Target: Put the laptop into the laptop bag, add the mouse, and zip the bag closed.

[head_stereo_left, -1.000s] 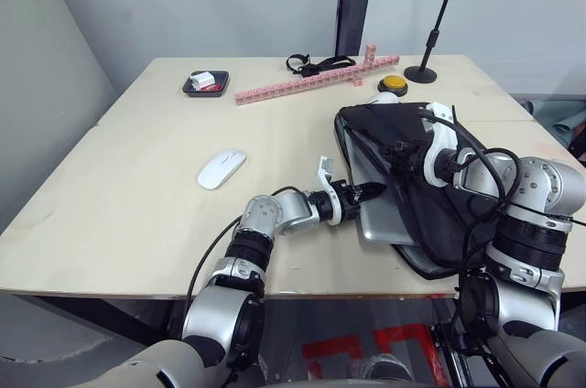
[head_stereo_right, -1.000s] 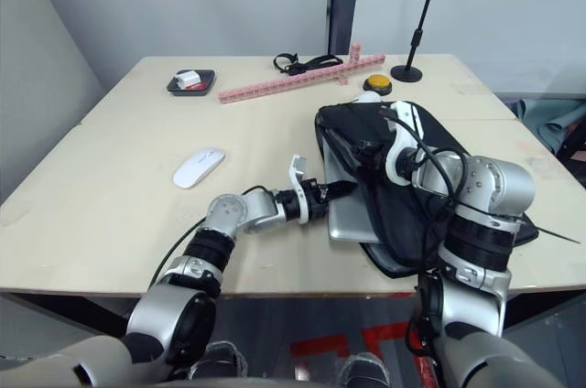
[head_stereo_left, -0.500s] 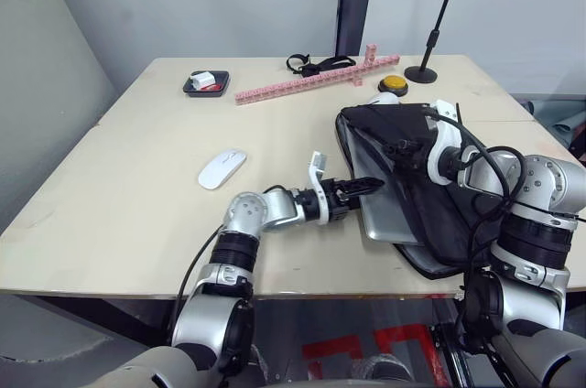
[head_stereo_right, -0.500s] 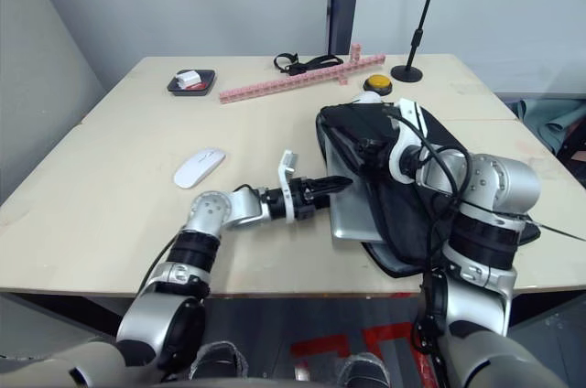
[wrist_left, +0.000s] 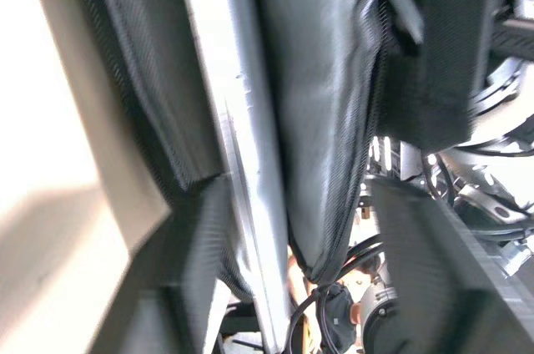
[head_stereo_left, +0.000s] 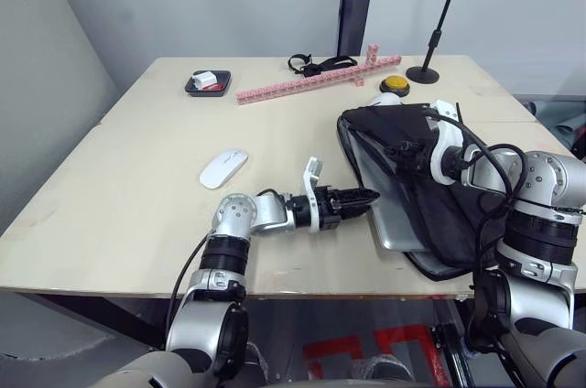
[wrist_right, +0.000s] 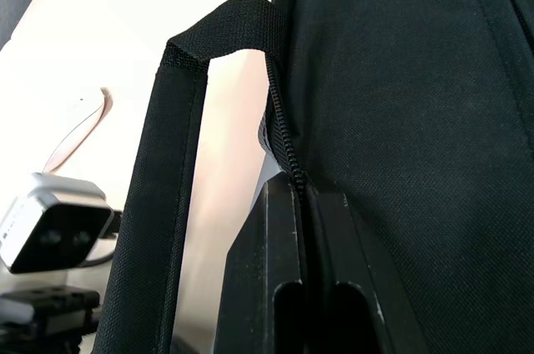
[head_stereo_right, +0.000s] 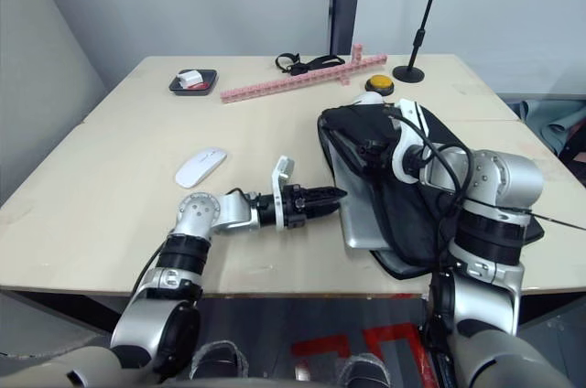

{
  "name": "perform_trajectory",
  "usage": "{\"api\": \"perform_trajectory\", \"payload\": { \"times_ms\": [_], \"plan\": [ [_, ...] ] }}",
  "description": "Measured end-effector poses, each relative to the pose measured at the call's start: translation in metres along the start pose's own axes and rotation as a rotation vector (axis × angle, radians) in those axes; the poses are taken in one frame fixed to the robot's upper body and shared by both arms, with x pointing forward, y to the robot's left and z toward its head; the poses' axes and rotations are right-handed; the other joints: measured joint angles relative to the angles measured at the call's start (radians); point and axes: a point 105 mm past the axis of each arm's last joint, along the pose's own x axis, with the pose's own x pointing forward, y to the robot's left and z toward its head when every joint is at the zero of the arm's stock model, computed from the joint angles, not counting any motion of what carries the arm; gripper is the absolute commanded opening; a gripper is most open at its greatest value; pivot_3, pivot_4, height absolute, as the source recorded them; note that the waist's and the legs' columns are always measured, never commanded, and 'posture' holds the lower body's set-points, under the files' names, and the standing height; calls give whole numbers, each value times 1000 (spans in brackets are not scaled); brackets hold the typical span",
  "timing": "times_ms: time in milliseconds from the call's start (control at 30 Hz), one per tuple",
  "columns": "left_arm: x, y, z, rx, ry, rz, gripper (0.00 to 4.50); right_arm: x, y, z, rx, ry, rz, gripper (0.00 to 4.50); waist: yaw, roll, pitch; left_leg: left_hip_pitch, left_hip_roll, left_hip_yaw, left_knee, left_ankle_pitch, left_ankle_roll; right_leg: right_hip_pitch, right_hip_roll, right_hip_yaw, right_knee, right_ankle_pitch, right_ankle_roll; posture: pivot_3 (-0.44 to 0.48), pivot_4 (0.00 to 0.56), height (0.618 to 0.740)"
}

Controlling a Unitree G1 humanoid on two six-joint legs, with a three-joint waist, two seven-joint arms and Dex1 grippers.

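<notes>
Over the table (head_stereo_left: pixel 137 177) from the head cameras, the left arm lies low and stretched flat toward the laptop bag (head_stereo_left: pixel 439 214), its left gripper (head_stereo_left: pixel 364 197) partly open and empty just beside the laptop (head_stereo_left: pixel 396 214), which sits half inside the bag; the right arm bends in over the bag, right gripper (head_stereo_left: pixel 409 152) on its upper flap, and the mouse (head_stereo_left: pixel 222 168) lies well apart. From the left wrist, the black fingers (wrist_left: pixel 196 270) stand a little apart before the laptop's edge. From the right wrist, the fingers (wrist_right: pixel 288 287) are pinched on the bag's zippered edge beside a strap handle (wrist_right: pixel 179 120).

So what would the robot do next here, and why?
Probably the left claw should nudge the laptop deeper into the laptop bag. The laptop's near edge sticks out of the opening, the left claw points at that edge, and the right claw is pinching the bag's zipper edge, holding it open.
</notes>
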Motion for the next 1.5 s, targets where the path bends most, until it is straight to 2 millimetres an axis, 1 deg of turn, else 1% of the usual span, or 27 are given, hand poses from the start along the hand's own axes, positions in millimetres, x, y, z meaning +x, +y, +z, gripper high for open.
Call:
{"api": "perform_trajectory", "payload": {
  "times_ms": [100,133,533,733,800,933,1067,1200,1367,1500],
  "plan": [
    [1,0,0,-2,-4,2,88,0,0,0,0,0,0,0,0,0,0,0,0,0,0,0,0,0,0,0,0,0,0,0,150,740],
    [2,0,0,-4,-4,-2,35,0,0,0,1,0,0,0,0,0,0,0,0,0,0,0,0,0,0,0,0,0,0,0,150,740],
    [6,0,-4,-11,3,-9,35,0,0,0,3,0,-3,0,-1,0,0,0,0,0,0,0,0,0,0,0,-1,0,0,0,150,740],
    [18,-1,-15,21,58,-10,35,-1,1,0,12,1,4,0,-2,0,0,-1,0,0,-1,0,0,0,0,0,-2,0,0,0,150,740],
    [22,-1,-16,35,66,-10,35,-1,2,3,14,-9,7,0,-5,0,0,-1,0,0,-1,0,0,0,0,0,-2,0,0,0,150,740],
    [28,-4,-13,57,78,-16,35,0,3,4,13,-12,7,0,-6,0,0,0,0,0,-1,0,0,0,0,0,-2,0,0,0,150,740],
    [34,-1,-9,74,77,-5,35,1,5,4,15,-15,8,0,-8,0,0,-1,0,0,-2,0,0,0,0,0,-2,0,0,0,150,740],
    [42,-2,-2,95,73,-2,35,4,13,3,16,-16,46,0,-11,0,0,0,0,0,-3,0,0,0,0,0,-2,0,0,0,150,740],
    [47,3,1,99,76,14,35,6,16,3,15,-18,53,0,-10,0,0,0,0,0,-3,0,0,0,0,0,-3,0,0,0,150,740],
    [50,3,2,111,81,13,35,6,17,3,16,-19,50,0,-11,0,0,0,0,0,-3,0,-1,0,0,0,-3,0,0,0,150,740]
  ]
}}
